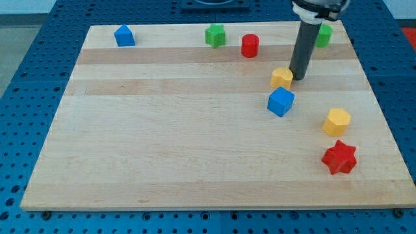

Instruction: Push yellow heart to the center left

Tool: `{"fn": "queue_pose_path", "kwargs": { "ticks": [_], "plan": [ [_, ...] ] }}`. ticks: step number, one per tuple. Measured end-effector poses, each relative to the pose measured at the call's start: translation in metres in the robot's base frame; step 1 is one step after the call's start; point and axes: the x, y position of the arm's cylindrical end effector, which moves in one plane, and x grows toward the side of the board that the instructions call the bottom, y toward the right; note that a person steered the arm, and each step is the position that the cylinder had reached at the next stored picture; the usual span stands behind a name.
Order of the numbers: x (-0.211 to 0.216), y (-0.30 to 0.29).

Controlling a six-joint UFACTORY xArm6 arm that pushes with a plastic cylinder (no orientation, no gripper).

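Our desk (195, 149) carries the yellow heart (281, 78) in its upper right part, just above the blue cube (281, 101). We have no pincer, only my tip (298, 78), touching the heart's right side, so leftward lies the push.

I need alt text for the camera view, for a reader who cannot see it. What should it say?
My tip touches the right side of the yellow heart on a wooden board, with a blue cube just below the heart. A yellow hexagon and red star lie at the view's right; a blue block, green star, red cylinder and green block line the top.
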Motion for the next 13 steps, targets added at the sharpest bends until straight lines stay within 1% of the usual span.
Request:
{"fn": "queue_pose_path", "kwargs": {
  "ticks": [2,6,8,12,13],
  "plan": [
    [0.022,-0.020],
    [0.025,-0.164],
    [0.042,-0.219],
    [0.043,-0.331],
    [0.043,-0.344]
  ]
}}
